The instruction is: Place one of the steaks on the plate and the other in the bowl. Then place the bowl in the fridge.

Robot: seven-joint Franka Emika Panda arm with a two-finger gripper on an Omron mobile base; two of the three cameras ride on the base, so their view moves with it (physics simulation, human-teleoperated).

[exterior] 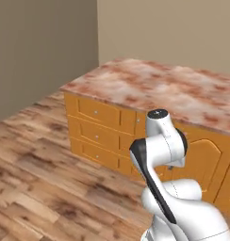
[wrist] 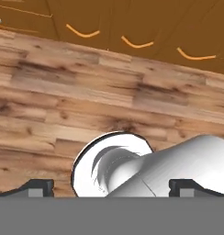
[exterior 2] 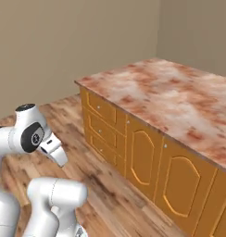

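The arm sits folded over its base beside a marble-topped worktop (exterior: 150, 84) with orange cabinets (exterior 2: 133, 152); the end effector (wrist: 112, 188) points down at the wooden floor (wrist: 63, 105), fingers spread wide and empty; steaks, plate, bowl and fridge lie somewhere unseen, so their direction cannot be told.

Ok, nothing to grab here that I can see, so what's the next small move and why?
Probably drive or turn the base to look elsewhere. The marbled island top ahead is bare, with orange cabinet doors below it. The open pincer points down at the wood floor, holding nothing.
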